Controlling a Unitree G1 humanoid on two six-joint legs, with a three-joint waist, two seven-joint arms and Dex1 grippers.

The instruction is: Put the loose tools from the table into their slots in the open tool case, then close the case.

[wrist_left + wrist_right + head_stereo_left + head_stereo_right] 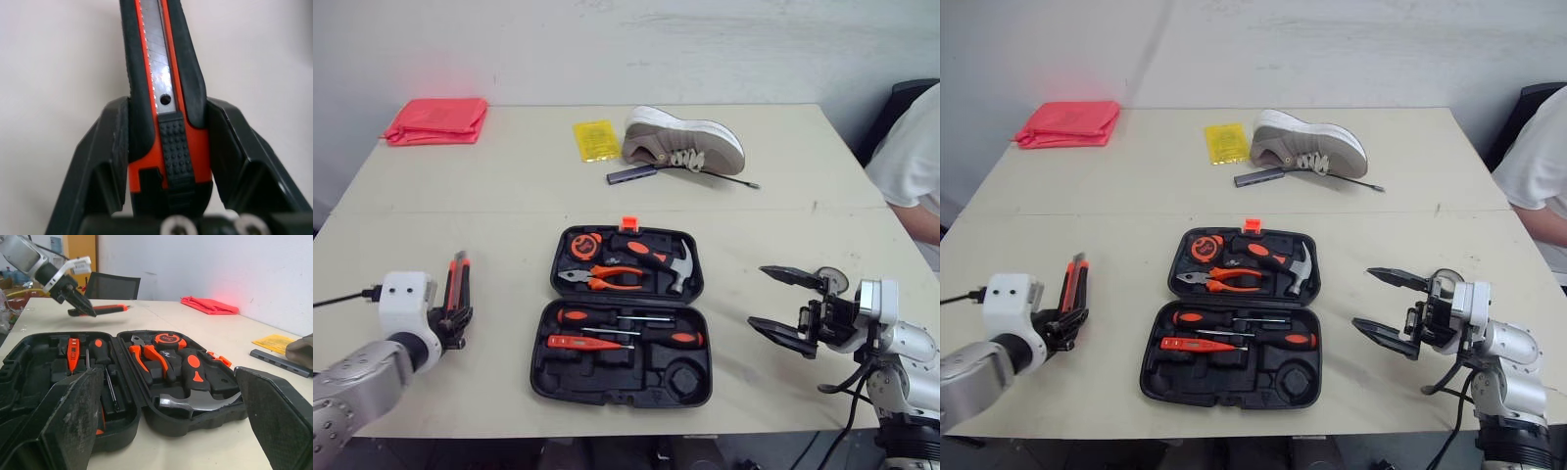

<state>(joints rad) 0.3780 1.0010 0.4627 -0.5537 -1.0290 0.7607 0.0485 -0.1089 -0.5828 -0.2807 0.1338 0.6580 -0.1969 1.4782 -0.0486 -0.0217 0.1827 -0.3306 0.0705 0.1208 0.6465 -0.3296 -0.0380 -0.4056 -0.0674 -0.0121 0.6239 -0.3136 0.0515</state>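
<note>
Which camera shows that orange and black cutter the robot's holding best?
The left wrist view: it shows the cutter close up, blade and ridged slider clear, clamped in the left claw. The head views show it small, sticking out of that claw; the right wrist view shows it side-on, beyond the tool case.

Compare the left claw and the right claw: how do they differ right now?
The left claw is shut on the orange-and-black utility knife; the right claw is open and empty. The left claw is left of the tool case, the right claw right of it. Both are black and apart from the case.
</note>
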